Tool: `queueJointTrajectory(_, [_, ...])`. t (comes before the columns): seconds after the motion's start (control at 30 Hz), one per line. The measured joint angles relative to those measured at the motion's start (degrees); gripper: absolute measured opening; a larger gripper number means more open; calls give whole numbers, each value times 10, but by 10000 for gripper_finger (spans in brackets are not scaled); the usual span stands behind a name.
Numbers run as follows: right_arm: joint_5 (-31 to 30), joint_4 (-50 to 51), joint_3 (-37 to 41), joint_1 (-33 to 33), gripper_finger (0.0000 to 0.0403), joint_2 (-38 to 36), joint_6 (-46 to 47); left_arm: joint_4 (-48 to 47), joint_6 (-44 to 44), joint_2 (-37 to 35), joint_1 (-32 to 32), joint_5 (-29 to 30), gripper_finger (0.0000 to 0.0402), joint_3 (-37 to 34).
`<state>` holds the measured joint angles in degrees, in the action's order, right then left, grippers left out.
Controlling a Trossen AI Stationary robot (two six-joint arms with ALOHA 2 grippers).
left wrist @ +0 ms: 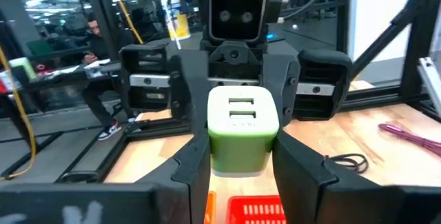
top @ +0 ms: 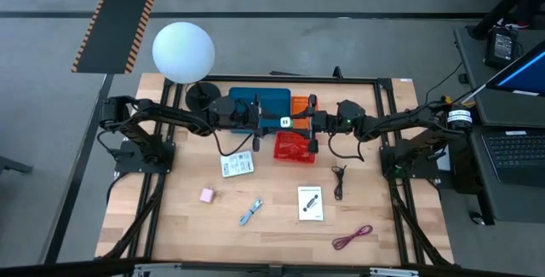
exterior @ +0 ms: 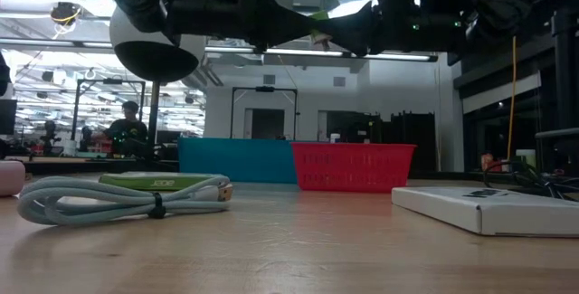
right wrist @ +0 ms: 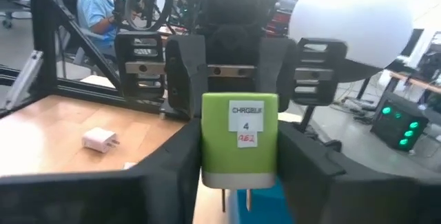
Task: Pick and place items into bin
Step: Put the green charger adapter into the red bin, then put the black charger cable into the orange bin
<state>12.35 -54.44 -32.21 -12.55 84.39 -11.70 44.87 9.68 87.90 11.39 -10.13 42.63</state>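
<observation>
wooden table (top: 281,226) carries a blue bin (top: 260,105) and a red basket (top: 294,147) side by side. above the basket, left gripper (left wrist: 242,172) and right gripper (right wrist: 238,162) meet tip to tip, both clamped on one green-white charger (left wrist: 241,133) (prongs down). cards (top: 238,165), cube (top: 206,194) and cables (top: 352,238) lie nearer the front edge than the basket.

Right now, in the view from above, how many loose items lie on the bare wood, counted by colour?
White: 2, left card and right card
Pink: 1, cube
Pale blue: 1, coiled cable
Black: 1, black cable
Maroon: 1, maroon cable
Total: 6
</observation>
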Motion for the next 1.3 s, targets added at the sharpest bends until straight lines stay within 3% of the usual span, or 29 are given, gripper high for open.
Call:
queueJointTrajectory(0.17, [-17,12,0,-1,250,4,10,13,4,-7,2,-7,90,4])
queueJointTrajectory(0.33, [-48,9,0,0,274,2,11,4,5,-11,12,-22,36,2])
queueJointTrajectory(0.47, [-62,6,0,-1,253,1,10,-13,5,-11,19,-19,3,2])
queueJointTrajectory(0.7, [-61,3,0,-1,213,1,7,-18,1,-11,26,-17,1,1])
queueJointTrajectory(1.17, [-58,3,0,0,173,0,3,-51,6,-19,26,-16,2,0])
queueJointTrajectory(1.3, [-58,4,0,0,135,0,-7,-89,24,-53,26,-16,3,0])
